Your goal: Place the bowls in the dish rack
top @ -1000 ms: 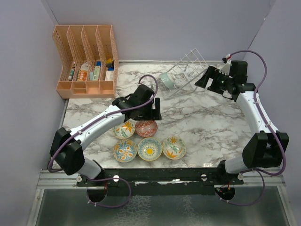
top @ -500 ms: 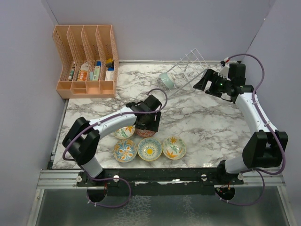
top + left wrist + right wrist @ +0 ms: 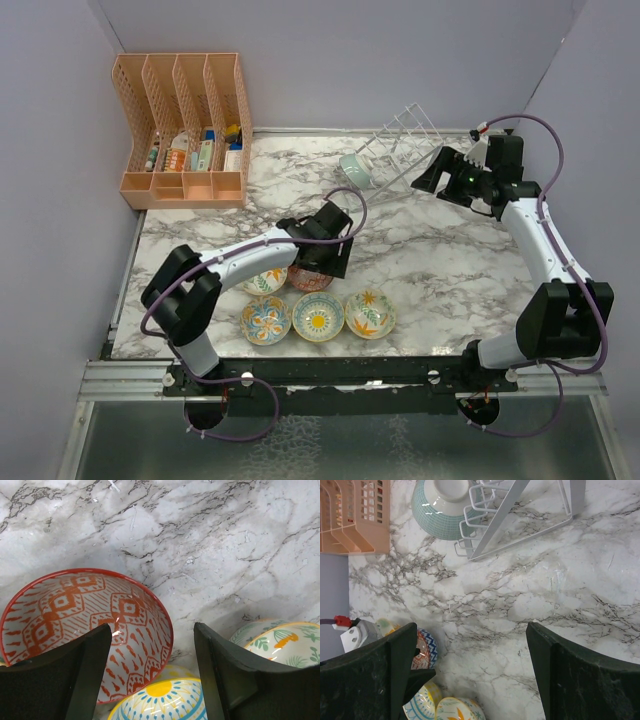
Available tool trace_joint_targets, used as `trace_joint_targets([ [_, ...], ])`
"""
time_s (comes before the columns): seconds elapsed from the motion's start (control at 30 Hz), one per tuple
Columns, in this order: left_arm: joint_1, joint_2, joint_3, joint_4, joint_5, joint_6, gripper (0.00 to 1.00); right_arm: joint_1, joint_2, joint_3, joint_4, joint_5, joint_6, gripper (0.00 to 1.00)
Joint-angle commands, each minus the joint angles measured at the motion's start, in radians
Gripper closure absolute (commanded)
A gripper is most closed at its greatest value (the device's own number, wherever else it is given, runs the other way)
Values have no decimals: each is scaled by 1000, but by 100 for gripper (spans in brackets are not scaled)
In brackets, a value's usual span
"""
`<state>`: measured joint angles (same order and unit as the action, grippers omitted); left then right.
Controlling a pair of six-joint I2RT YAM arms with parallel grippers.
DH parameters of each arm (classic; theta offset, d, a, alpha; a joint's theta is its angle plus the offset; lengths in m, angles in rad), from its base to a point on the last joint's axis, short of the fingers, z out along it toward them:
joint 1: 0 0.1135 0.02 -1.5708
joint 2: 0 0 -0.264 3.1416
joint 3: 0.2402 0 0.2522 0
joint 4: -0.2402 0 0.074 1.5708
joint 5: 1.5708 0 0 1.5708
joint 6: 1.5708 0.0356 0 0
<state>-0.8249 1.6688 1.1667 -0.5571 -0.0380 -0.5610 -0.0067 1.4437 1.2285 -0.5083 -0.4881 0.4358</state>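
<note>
Here, L gripper (image 3: 152, 645) hangs low over the marble table (image 3: 200, 540), jaws apart and straddling the rim of the red bowl (image 3: 75, 615). One finger (image 3: 50, 680) sits inside the bowl and the other outside, w/ no squeeze visible. Just under the jaws in the wrist view lies a blue-yellow bowl (image 3: 160, 702), and a floral bowl (image 3: 280, 640) rests beside the outer finger. Across the table, R gripper (image 3: 470, 630) hovers w/ jaws wide and nothing between them, the wire rack (image 3: 520, 510) ahead of its fingertips. A teal bowl (image 3: 445, 510) is tipped on its side against the rack's end prongs, ahead of that gripper and off to one side. An orange organizer (image 3: 185, 125) stands well beyond L gripper, at the far corner.
</note>
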Motion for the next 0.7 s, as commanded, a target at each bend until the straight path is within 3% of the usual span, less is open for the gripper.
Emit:
trace_joint_targets([
  [0.0,-8,57,-6,33,12,33,33,-3,-22,-2,4,10,-9,10],
  [0.13,-12,69,-19,53,-6,45,48,-3,-26,-1,-3,14,-12,10],
  [0.27,-17,65,-40,66,-36,54,52,-3,-35,1,-8,16,-14,10],
  [0.4,-24,66,-58,69,-57,61,78,-3,-44,5,-17,18,-13,10],
  [0.53,-31,58,-57,68,-70,70,89,-3,-59,12,-28,25,-13,10],
  [0.6,-32,51,-47,64,-79,73,100,-3,-68,15,-36,33,-10,10],
  [0.67,-33,39,-29,61,-84,81,100,-3,-79,19,-45,39,-5,10],
])
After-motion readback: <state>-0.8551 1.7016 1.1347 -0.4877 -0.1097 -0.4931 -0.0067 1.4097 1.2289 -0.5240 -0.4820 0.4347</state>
